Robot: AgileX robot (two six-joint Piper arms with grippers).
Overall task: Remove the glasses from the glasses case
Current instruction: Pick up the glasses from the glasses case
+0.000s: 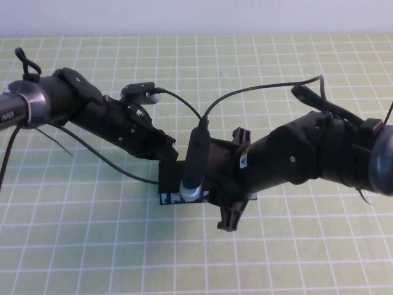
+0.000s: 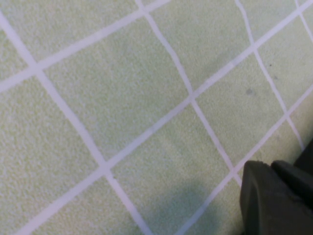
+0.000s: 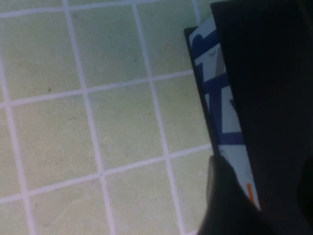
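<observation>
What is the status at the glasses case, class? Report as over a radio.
Left claw at the glasses case's left end. Right claw over the case, hiding most of it. Glasses not in view. Only green grid mat around.

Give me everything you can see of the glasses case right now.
The rectangular matte black glasses case sits on the green gridded mat at table centre, mostly hidden under both arms. Its pale front side, printed in blue with a bit of orange-red, faces the robot. The left hand meets its left rear corner; the right hand is over its right end. Whether the lid is open, and the glasses, cannot be seen.
</observation>
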